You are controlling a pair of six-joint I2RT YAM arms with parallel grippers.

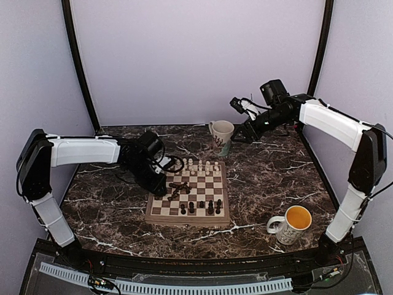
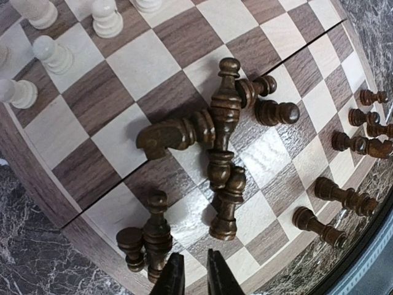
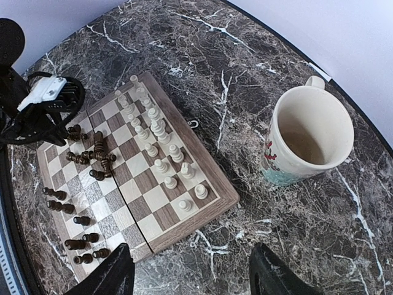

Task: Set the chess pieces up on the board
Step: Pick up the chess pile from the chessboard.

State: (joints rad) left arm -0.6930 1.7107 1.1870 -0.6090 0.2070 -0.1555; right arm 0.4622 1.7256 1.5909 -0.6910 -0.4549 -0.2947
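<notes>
several dark chess pieces (image 2: 224, 117) lie toppled on the board (image 2: 86, 98) — the nearest just left of the left gripper (image 2: 195, 258), long axis in line with its reach. jaws a bare slit apart, nothing between. right gripper (image 3: 191, 258) well apart, spread wide, empty.

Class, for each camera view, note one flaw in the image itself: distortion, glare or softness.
Left wrist view: the wide lens bows the edges of the board, and a pale sheen lies on a square beside the fallen dark pieces. Right wrist view: the board's edges curve too, more mildly. Top external view: the chess pieces look small and soft.
</notes>
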